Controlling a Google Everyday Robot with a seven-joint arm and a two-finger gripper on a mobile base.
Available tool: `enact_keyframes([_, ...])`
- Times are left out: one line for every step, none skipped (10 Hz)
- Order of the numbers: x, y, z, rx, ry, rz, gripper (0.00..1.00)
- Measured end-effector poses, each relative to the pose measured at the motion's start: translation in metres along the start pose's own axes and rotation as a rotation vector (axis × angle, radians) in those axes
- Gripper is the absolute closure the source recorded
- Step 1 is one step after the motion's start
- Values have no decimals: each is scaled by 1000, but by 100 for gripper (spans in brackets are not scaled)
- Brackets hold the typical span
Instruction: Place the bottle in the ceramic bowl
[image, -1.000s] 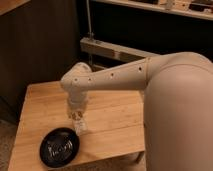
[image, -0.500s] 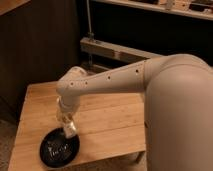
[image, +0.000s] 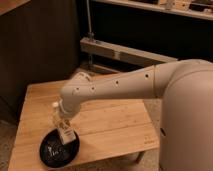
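Note:
The black ceramic bowl sits at the front left corner of the wooden table. My gripper hangs down from the bent wrist, right over the bowl's far rim. It is shut on the cream-white bottle, which hangs just above the inside of the bowl. The gripper partly hides the bottle. I cannot tell whether the bottle touches the bowl.
My arm and white body fill the right side and reach across the table. A dark wall and a grey metal rail stand behind the table. The table's front edge is close to the bowl.
My gripper has moved left and toward the front with the bottle, from over the bare table beside the bowl to over the bowl, and it is at about the same height now.

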Motion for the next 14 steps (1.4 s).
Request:
enact_keyframes([5, 12, 3, -11, 5, -24, 100])
enact_keyframes([9, 16, 7, -22, 6, -42, 100])
enact_keyframes([11, 17, 11, -33, 6, -52, 100])
enact_keyframes([13, 20, 15, -43, 7, -65, 98])
enact_keyframes([14, 20, 19, -50, 6, -72, 91])
enact_keyframes([17, 18, 25, -57, 2, -77, 80])
enact_keyframes([19, 17, 29, -63, -3, -83, 71])
enact_keyframes([21, 16, 33, -69, -6, -91, 60])
enact_keyframes([22, 16, 35, -79, -7, -102, 51])
enact_keyframes([23, 16, 37, -85, -8, -115, 41])
enact_keyframes([24, 17, 38, -90, -7, -128, 32])
enact_keyframes([26, 18, 39, -91, -7, -139, 23])
enact_keyframes([26, 18, 40, -93, -8, -146, 20])
enact_keyframes([27, 18, 40, -97, -8, -152, 20])
